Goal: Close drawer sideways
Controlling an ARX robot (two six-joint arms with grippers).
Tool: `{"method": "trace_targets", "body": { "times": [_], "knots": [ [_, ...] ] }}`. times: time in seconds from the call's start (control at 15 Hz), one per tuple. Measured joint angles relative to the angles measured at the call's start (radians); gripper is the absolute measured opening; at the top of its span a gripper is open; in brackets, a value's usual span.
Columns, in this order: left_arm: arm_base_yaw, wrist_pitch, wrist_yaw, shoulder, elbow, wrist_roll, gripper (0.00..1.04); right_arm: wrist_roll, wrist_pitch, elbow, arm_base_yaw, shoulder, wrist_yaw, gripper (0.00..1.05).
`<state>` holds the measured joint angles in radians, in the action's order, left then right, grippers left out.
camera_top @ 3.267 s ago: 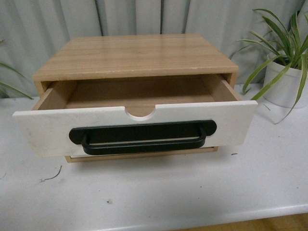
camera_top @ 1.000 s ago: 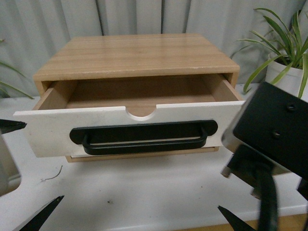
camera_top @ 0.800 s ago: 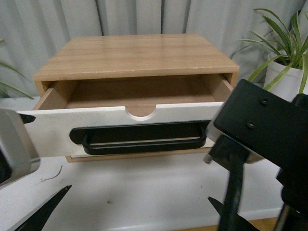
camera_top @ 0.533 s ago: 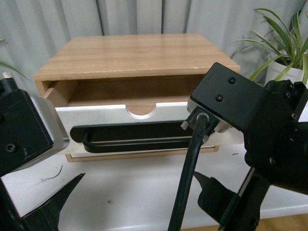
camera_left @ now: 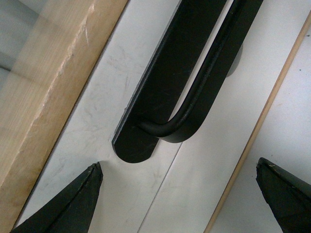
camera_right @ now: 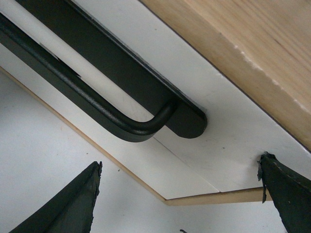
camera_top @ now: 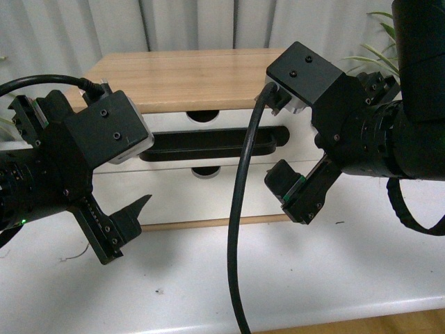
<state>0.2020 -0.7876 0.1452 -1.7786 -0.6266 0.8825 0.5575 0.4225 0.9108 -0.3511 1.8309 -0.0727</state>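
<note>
White-fronted, the drawer (camera_top: pixel 229 120) sits back under the wooden top (camera_top: pixel 201 73). Its face is about level with the plain lower front (camera_top: pixel 208 191) just below the black bar handle (camera_top: pixel 208 144). The left gripper (camera_left: pixel 177 162) hovers off the handle's left end, spread wide and gripping nothing. The right gripper (camera_right: pixel 180 160) is equally spread off the handle's right end, also empty. By my reading the closing push is at its finish. Both arms cover the drawer's corners beyond the handle, so a sliver of gap may remain; I cannot tell. Next, press evenly either side of the handle if needed, then back off without hooking the bar.
</note>
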Motion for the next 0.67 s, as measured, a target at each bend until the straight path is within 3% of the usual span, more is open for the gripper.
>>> {"method": "trace_targets", "body": {
  "times": [0.27, 0.4, 0.47, 0.53, 0.67],
  "knots": [
    [-0.018, 0.013, 0.002, 0.221, 0.136, -0.079, 0.98, -0.063, -0.024, -0.180, 0.021, -0.175, -0.040, 0.98],
    [-0.062, 0.142, 0.046, 0.467, 0.282, -0.208, 0.98, -0.138, 0.011, -0.331, 0.046, -0.367, -0.032, 0.98],
    [-0.158, 0.341, 0.061, 0.778, 0.393, -0.381, 0.98, -0.238, 0.022, -0.492, 0.067, -0.599, 0.030, 0.98],
    [-0.356, 0.629, 0.026, 1.266, 0.450, -0.643, 0.98, -0.420, -0.116, -0.692, 0.146, -0.975, 0.130, 0.98],
    [-0.510, 0.725, 0.084, 1.425, 0.493, -0.792, 0.98, -0.537, -0.151, -0.752, 0.182, -1.172, 0.198, 0.98]
  ]
}}
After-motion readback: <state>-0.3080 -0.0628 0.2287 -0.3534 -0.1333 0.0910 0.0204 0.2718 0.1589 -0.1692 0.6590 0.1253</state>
